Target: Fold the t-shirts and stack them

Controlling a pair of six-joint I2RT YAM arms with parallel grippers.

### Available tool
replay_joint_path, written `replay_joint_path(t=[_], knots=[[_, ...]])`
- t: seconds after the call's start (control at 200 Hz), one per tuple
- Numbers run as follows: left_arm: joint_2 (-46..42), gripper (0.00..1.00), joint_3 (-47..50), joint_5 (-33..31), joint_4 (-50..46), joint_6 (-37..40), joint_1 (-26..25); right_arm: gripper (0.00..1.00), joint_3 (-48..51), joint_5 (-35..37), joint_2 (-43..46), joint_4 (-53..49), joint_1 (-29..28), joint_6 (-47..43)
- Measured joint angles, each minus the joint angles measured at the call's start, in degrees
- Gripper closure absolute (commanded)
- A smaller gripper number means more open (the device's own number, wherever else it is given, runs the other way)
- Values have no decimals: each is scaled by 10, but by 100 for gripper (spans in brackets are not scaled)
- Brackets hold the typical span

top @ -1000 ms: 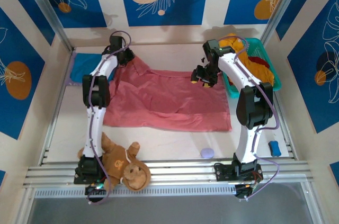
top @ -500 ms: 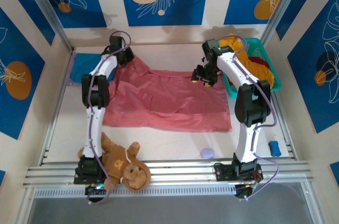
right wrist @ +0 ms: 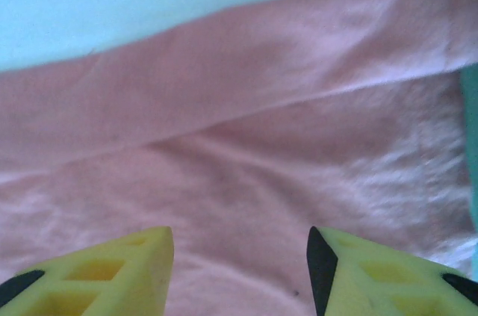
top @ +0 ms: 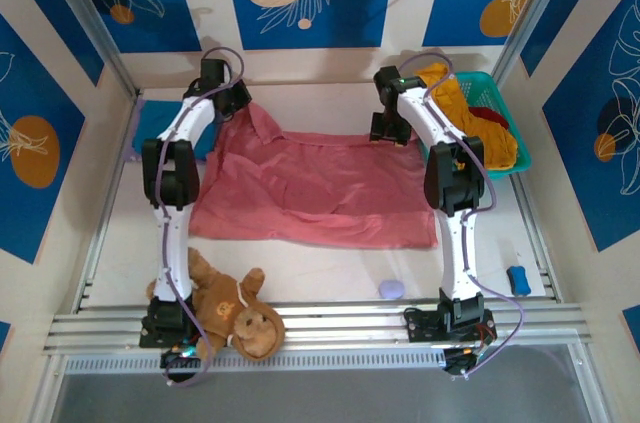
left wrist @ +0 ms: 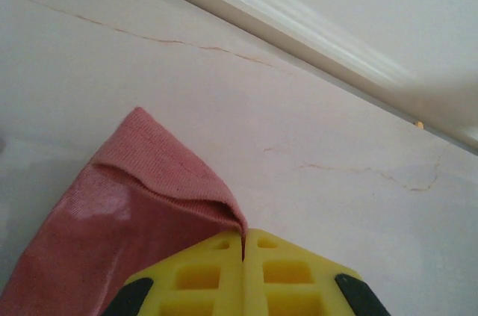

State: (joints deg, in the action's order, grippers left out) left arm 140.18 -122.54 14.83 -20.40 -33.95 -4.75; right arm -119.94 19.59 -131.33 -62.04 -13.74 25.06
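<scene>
1. Two corners matter here: the pink shirt (top: pixel 310 193) lies spread across the middle of the desk (top: pixel 300 268), and both arms are at its far edge.
2. Left jaws are closed on the far-left corner; the left wrist view shows only the very tip of the hem pinched between the yellow pads (left wrist: pixel 216 275).
3. Right jaws stand partly open, low over the far-right edge, with cloth still below the fingers (right wrist: pixel 112 271) and not yet clamped.
4. The blue shirt (top: pixel 155 123) lies flat at the far left, just beside the left arm. The yellow shirt (top: pixel 455 103) and red shirt (top: pixel 490 115) sit in the basket (top: pixel 522 161) at the right.
5. Risk: the left hold is thin, so a pull toward the near side could slip the corner out.
6. Risk: a crease runs under the right jaws, so closing there may catch a fold or a single layer instead of the true corner, and the fold would come out skewed.
7. Risk: if one side lifts before the other is gripped, the shirt drags and bunches.
8. Risk: the right arm works close to the basket, where yellow cloth hangs over the rim. A sideways sweep could snag it or nudge the basket.
</scene>
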Motion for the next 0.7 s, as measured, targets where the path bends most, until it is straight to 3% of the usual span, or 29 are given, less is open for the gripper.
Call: replay_joint_path(t=[0.39, 0.7], knots=[[-33, 100, 13, 10, -15, 24, 0, 60, -85, 70, -72, 12, 8, -80], [-39, 100, 30, 17, -20, 31, 0, 63, -142, 98, -136, 36, 8, -186]])
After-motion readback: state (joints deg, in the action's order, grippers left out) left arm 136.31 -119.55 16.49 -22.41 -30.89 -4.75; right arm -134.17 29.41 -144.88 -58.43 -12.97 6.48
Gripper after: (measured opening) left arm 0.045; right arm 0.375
